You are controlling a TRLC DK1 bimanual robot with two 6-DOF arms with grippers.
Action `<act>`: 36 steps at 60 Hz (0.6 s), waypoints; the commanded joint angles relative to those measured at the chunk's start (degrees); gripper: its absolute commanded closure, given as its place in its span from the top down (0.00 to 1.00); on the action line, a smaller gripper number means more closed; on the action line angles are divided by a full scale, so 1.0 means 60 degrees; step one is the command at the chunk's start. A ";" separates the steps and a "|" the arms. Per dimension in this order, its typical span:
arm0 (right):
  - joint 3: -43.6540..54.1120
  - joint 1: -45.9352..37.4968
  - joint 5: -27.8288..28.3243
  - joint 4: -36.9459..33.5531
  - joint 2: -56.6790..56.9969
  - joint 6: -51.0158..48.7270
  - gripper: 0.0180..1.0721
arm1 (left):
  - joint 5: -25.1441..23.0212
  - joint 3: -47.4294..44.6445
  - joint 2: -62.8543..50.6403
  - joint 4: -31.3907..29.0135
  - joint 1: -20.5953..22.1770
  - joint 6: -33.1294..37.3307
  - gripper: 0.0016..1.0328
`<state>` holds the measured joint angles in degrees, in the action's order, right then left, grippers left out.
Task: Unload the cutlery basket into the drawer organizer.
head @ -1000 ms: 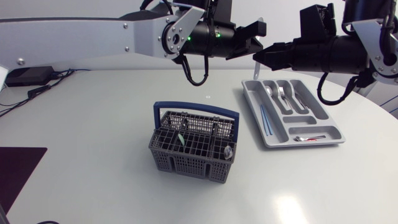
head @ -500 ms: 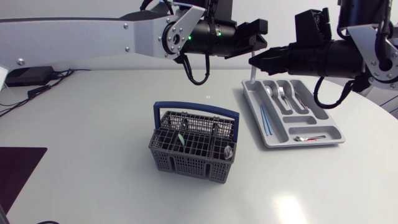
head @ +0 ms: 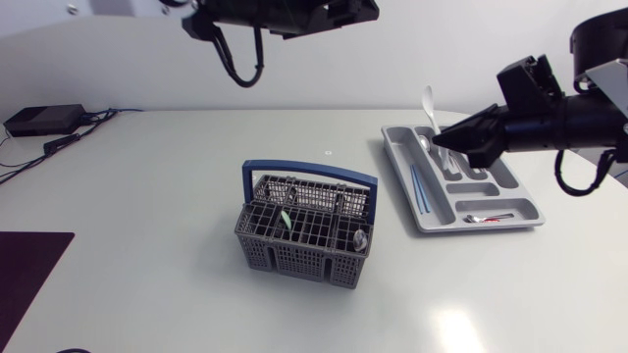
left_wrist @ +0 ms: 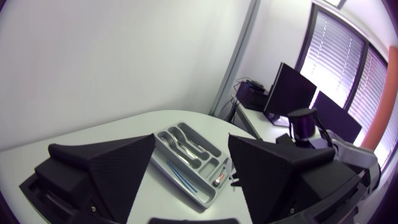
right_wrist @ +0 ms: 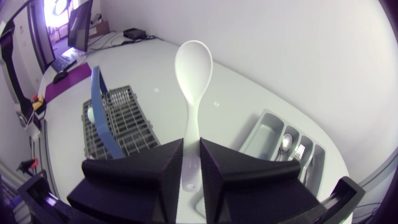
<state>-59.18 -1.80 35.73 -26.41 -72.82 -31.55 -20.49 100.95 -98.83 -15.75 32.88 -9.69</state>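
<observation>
1. Head view: the right gripper [head: 446,144] comes in from the right, clamped on the handle of a white spoon [head: 429,101]. The bowl points up, and the spoon hangs in the air over the far end of the drawer organizer [head: 430,222].
2. The organizer sits on the right of the table [head: 147,216]. Forks and spoons lie in its far slots, thin blue pieces in the long left slot and a red-handled piece in the near slot.
3. The cutlery basket [head: 294,257] stands mid-table, left of the organizer and well apart from it, with its blue handle [head: 309,170] arching over the top. A green-tipped piece pokes up inside, and a spoon bowl shows at its near right corner.
4. The left arm [head: 265,15] is high at the far edge, and its dark end and part of its white arm show.
5. Left wrist view: the left gripper [left_wrist: 191,140] has its fingers spread wide with nothing between them. The organizer [left_wrist: 205,198] lies on the table well below and ahead of it.
6. Right wrist view: both fingers of the right gripper [right_wrist: 191,150] pinch the spoon [right_wrist: 193,68] by its handle from two sides, and the bowl stands straight out ahead. The basket [right_wrist: 118,124] is off to one side of the spoon and the organizer [right_wrist: 264,124] to the other, both down on the table.
</observation>
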 commanded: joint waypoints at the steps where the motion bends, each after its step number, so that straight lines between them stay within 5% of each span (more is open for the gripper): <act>1: -0.0259 -0.0725 0.0345 -0.0622 -0.0330 -0.2022 0.13 | 0.0075 -0.0067 0.0548 -0.0832 0.0247 0.1542 0.89; 12: -0.0874 -0.2043 0.0638 -0.2438 -0.1443 -0.5567 0.11 | 0.0544 -0.0828 0.1251 -0.3015 0.0306 0.3359 0.89; 36: -0.1783 -0.3523 -0.0900 -0.2966 -0.3904 -1.0049 0.05 | 0.0588 -0.4241 0.3258 -0.3835 -0.0119 0.5952 0.89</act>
<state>-67.29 -21.71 31.81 -43.57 -93.19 -85.17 -17.19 79.55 -81.54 -37.74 32.60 21.30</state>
